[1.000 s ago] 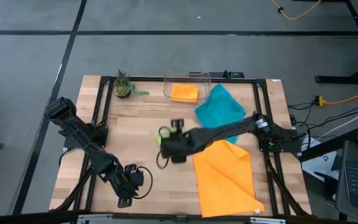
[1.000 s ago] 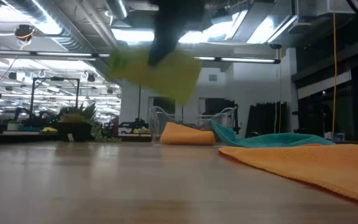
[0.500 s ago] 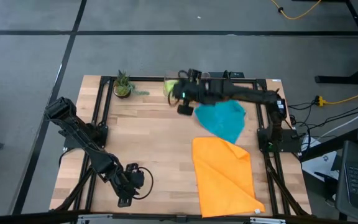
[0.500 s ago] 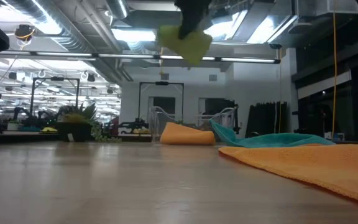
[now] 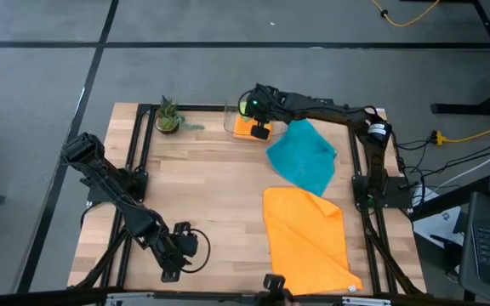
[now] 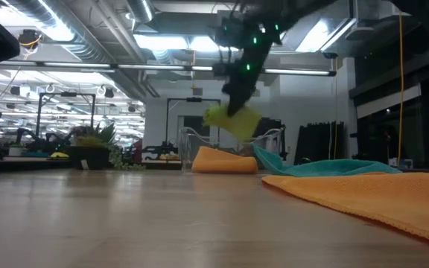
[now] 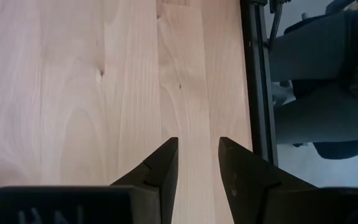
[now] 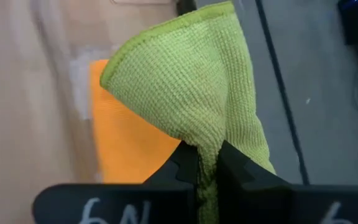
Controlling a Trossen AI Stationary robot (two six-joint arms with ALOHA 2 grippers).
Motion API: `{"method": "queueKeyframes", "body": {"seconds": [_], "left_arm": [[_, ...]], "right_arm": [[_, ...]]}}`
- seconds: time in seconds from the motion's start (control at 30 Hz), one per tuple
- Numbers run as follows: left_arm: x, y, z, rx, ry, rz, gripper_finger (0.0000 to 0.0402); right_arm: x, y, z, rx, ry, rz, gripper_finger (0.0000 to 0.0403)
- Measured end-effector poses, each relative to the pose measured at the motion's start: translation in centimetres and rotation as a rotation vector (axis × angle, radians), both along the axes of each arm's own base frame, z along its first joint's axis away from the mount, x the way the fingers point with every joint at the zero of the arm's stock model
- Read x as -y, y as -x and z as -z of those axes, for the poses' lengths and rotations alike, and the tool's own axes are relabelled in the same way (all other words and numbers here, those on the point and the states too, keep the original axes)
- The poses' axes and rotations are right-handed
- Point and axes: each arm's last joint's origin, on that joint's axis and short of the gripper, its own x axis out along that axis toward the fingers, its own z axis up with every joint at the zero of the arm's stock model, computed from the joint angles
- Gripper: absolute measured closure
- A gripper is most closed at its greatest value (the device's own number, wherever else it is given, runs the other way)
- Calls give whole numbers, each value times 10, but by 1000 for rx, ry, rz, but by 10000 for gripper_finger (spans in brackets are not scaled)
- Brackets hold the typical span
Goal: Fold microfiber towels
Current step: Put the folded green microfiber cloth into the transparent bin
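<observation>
My right gripper [image 5: 256,119] is shut on a folded lime green towel [image 8: 185,93] above the clear plastic bin [image 5: 277,105] at the table's far edge; it also shows in the low view [image 6: 233,119]. A folded orange towel [image 5: 247,127] lies in the bin. A teal towel [image 5: 304,155] lies crumpled at the far right, its far edge against the bin. A larger orange towel [image 5: 309,242] lies spread at the near right. My left gripper [image 7: 197,155] is open and empty over bare wood at the near left. My right gripper pinches the folded lime green towel between its two fingers [image 8: 207,163], several layers bunched together. The fingers come from above, slanting down. The towel hangs clear of the table [image 6: 237,123], over the orange towel in the bin.
A small potted plant [image 5: 168,117] stands at the far left corner. Black frame rails [image 5: 134,161] run along the table's edges. Bare wood lies across the middle and left of the table [image 5: 202,195]. A seated person's legs in dark trousers show past the table's edge in the left wrist view [image 7: 316,93].
My right gripper has carried the lime green towel from the table's middle up and toward the far edge, then come down over the bin. The towel has stayed bunched in the fingers, clear of the table.
</observation>
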Motion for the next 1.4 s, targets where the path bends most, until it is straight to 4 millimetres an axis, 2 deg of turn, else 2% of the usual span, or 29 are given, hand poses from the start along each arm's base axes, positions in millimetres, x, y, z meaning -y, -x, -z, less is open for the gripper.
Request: {"method": "queueKeyframes", "body": {"seconds": [0.2, 0.37, 0.53, 0.77, 0.9, 1.13, 1.27, 1.4], "left_arm": [[-2, -2, 0, 16, -24, 28, 293], [-3, -3, 0, 22, -32, 25, 293], [-3, -3, 0, 22, -32, 26, 293], [-3, -3, 0, 22, -32, 26, 293], [-3, -3, 0, 22, -32, 26, 293], [-3, -3, 0, 22, -32, 25, 293], [-3, -3, 0, 22, -32, 25, 293], [-3, -3, 0, 22, -32, 25, 293]], "right_arm": [[18, 3, 27, 70, 138, -4, 380], [18, 5, 47, 112, 151, -69, 380], [13, 11, 63, 99, 124, -60, 380], [1, 5, 64, 144, 66, -44, 380], [-3, 3, 64, 155, 57, -37, 357], [-7, 2, 65, 181, 15, -9, 351], [-8, 3, 67, 201, -59, -13, 326], [-10, 3, 68, 197, -79, -7, 280]]}}
